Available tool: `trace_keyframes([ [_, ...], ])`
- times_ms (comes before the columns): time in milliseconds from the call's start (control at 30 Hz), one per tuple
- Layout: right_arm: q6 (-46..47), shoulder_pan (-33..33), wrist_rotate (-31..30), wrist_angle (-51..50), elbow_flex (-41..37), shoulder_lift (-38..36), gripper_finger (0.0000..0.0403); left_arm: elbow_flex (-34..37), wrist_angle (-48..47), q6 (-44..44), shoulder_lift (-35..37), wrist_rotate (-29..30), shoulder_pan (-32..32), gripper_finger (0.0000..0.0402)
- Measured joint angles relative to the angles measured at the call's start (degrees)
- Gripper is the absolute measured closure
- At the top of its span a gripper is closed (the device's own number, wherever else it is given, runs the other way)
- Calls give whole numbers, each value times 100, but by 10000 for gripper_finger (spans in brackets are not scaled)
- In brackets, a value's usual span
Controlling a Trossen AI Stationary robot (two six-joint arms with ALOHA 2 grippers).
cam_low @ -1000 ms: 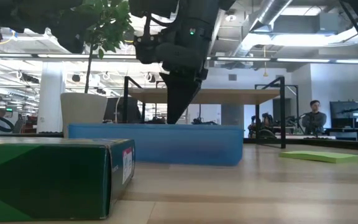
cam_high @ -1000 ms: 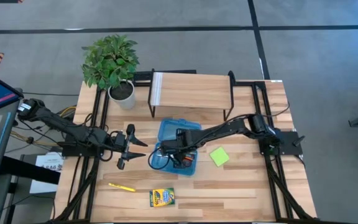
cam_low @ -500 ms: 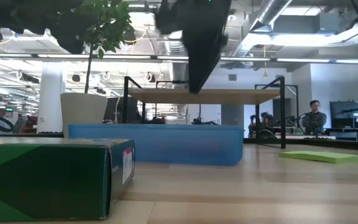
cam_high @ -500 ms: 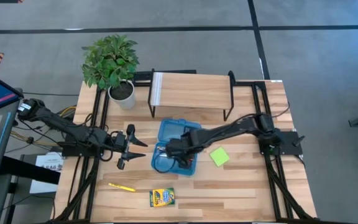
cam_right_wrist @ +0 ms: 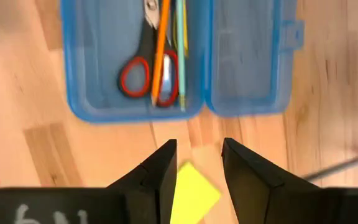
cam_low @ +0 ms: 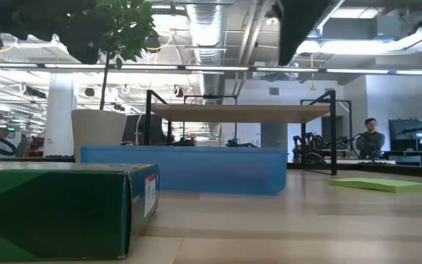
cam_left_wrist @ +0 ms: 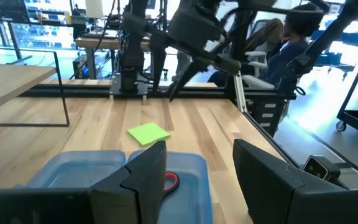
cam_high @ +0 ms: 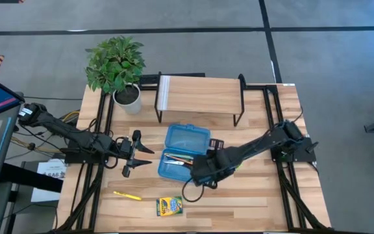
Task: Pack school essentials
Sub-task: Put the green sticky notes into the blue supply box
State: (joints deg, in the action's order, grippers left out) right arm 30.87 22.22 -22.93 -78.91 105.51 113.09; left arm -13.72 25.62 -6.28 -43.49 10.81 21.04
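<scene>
High view: overhead, straight down, covering the whole table. Low view: at tabletop level, facing the room, with the crayon box close. Left wrist view: looks low across the table. Right wrist view: looks down from above. All four views share the case.

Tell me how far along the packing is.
Done: the scissors, an orange pencil and a teal pencil lie in the open blue case.

In hand: nothing; the right pincer hovers open above the sticky-note pad beside the case. The left pincer waits open, left of the case.

Left: the pad, the yellow pencil and the crayon box, all on the table.
</scene>
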Motion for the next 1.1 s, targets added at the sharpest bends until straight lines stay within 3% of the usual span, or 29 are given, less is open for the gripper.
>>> trace_keyframes([
  [133, 330, 0, -14, 460, -860, -626, 260, 0, -7, -20, 1, -7, 0, 228],
  [333, 1136, -61, 11, 1727, -2947, -2002, 258, 0, -18, -15, 1, -7, 0, 228],
  [533, 2198, -92, 340, 2517, -4549, -2834, 216, 0, -5, -11, 1, 10, 0, 228],
  [667, 2537, -82, 750, 2838, -4977, -2827, 153, 0, 16, -7, 1, 18, 0, 228],
  [933, 3108, -249, 1018, 2916, -5050, -2194, 19, 0, 60, 0, -1, 15, 0, 228],
  [1100, 2923, -404, 1397, 3349, -5047, -1806, 18, -2, 34, -4, -2, 8, 0, 228],
])
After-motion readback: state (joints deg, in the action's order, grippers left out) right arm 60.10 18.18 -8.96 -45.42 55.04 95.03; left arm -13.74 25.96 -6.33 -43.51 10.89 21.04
